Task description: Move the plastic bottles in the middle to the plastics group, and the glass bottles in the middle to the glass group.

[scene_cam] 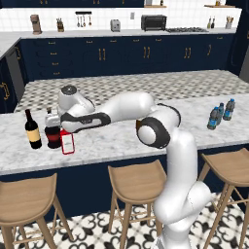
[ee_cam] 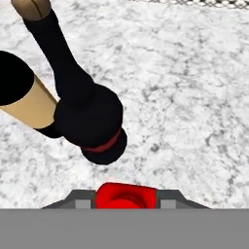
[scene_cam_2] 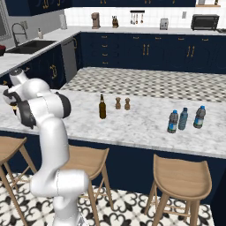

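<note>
The marble counter (scene_cam: pixel 121 136) ran across the scene from left to right, with wooden stools (scene_cam: pixel 138 177) along its near side. The arm (scene_cam: pixel 126 109) reached over it to the left end, where the glass group stood. There, the tall wine bottle (scene_cam: pixel 32 129) was upright at the far left, and the squat wine bottle (scene_cam: pixel 52 133) was upright just to its right. The red bottle (scene_cam: pixel 68 142) stood upright on the counter just right of the squat one, close enough that touching could not be ruled out. The brown bottle (scene_cam_2: pixel 102 107) stood upright alone near the middle of the counter, well apart from both groups, with two small shakers (scene_cam_2: pixel 118 103) just to its right and a little farther back. Three water bottles (scene_cam_2: pixel 183 118) stood close together in a row at the right end, all upright. The gripper (scene_cam: pixel 64 130) pointed down directly over the red bottle. In the hand view the red cap (ee_cam: pixel 126 194) sat between the fingertips of the gripper (ee_cam: pixel 126 200), with the squat bottle (ee_cam: pixel 90 121) and the tall bottle (ee_cam: pixel 24 97) beyond it. Whether the fingers were clamped on the cap or had let go could not be told.
</note>
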